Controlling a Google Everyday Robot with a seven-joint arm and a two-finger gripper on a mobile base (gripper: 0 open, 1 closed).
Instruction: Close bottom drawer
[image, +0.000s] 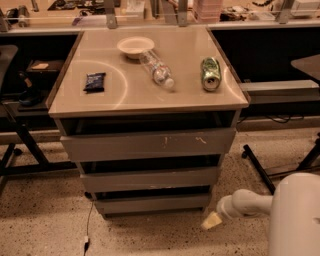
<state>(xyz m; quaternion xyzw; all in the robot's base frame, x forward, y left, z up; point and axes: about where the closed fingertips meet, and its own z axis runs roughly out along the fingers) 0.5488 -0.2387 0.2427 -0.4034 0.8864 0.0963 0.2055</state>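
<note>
Camera view looks down on a grey three-drawer cabinet whose tan top serves as a table (205, 102). From the left, it carries a dark snack packet (94, 81), a pale bowl (135, 46), a clear plastic bottle (157, 69) lying on its side just beside the bowl, and a green can (210, 73), also on its side. Below, the scratched top drawer front (148, 144) and the plain middle drawer front (150, 179) each show a dark gap above them. The bottom drawer (154, 203), the narrowest strip, sits lowest near the speckled floor and appears to stand out a little from the cabinet body, so the task looks not yet done. To the lower right, the robot's white arm (250, 202) reaches in low, with the tool (211, 220) just off the drawer's right front corner, near it but apparently not touching; whether the tool is released or clenched cannot be told. The drawer is likely stiff sheet metal running on slides, fairly light if empty, with a smooth front and no handle, so there is nothing to grip. A flat push against the front strip, nearer the middle than the corner, seems the surest way to keep it from skewing. The tip could slide off the slick metal if it is pressed at an angle.
</note>
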